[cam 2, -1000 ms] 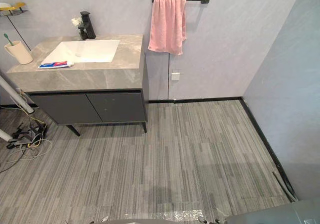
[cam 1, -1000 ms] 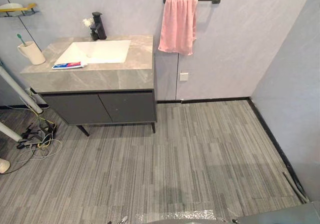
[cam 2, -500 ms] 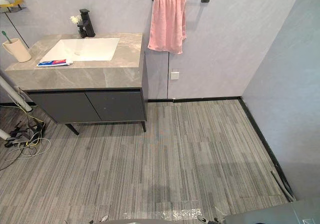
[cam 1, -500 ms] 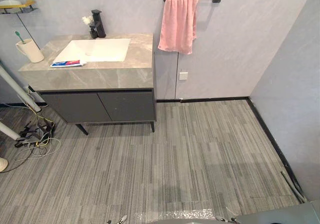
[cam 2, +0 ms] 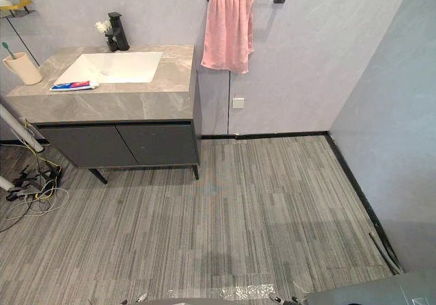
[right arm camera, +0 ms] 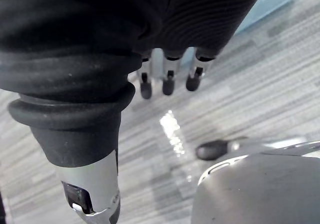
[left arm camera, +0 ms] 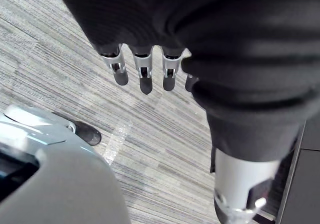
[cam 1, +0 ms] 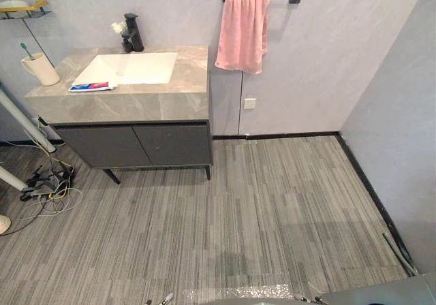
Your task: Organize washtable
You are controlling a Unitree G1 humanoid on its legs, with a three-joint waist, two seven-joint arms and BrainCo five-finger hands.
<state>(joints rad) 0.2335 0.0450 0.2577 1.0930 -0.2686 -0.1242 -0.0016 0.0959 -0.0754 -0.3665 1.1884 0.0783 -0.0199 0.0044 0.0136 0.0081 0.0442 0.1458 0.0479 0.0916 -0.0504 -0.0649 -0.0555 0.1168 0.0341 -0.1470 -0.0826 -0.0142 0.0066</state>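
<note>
The grey washtable stands at the far left against the wall, with a white sink set into it. A toothpaste tube lies on the sink's front left edge. A cream cup holding a green toothbrush stands at the counter's left end. A black faucet rises behind the sink. A pink towel hangs on a bar to the right. My left hand and right hand hang over the floor, fingers straight and empty, far from the table.
A tangle of cables and white poles lie left of the cabinet. A wall shelf carries a yellow dish. The right wall closes in the striped grey floor.
The camera has shifted slightly since a second ago, so the washtable sits a little higher in view. Nothing on it has moved, and the hands hang as before.
</note>
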